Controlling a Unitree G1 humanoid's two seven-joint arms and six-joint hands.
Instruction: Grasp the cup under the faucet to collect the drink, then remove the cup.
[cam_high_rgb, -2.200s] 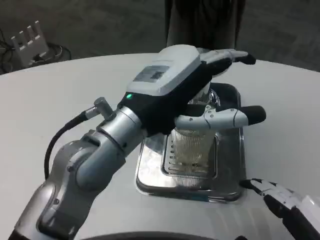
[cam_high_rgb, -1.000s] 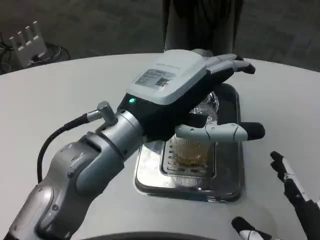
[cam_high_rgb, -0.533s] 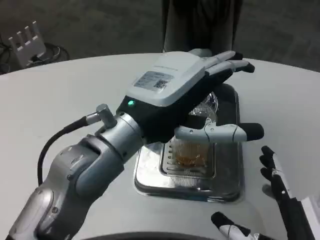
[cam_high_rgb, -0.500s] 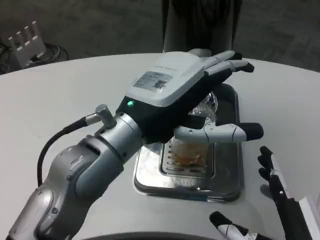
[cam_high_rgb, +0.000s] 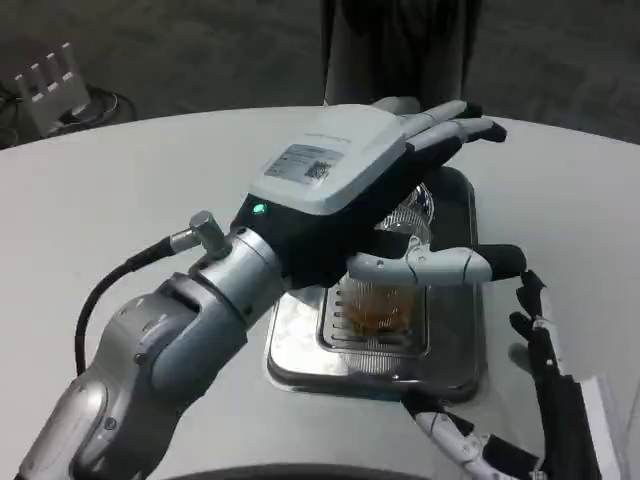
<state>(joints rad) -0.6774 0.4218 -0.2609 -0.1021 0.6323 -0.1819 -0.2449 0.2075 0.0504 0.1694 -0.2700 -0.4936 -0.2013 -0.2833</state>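
A clear ribbed cup (cam_high_rgb: 383, 300) stands on the grate of a metal drip tray (cam_high_rgb: 300, 352) and holds some amber drink at its bottom. My left hand (cam_high_rgb: 345, 180) hovers open over the cup's top. Its thumb (cam_high_rgb: 440, 265) reaches over the cup's near side and its fingers (cam_high_rgb: 455, 125) reach past the far side. The cup's rim is mostly hidden under the palm. My right hand (cam_high_rgb: 545, 400) stands at the lower right, just beside the tray's right edge, with its fingers apart and nothing in them.
A dark dispenser body (cam_high_rgb: 400, 40) rises behind the tray at the table's far edge. A white rack-like object (cam_high_rgb: 50, 75) sits on the floor at the far left. The white table (cam_high_rgb: 130, 190) stretches bare to the left of my left arm.
Amber drink has appeared in the cup. My right hand has come up from the lower right corner toward the tray's right edge. My left hand has hardly moved.
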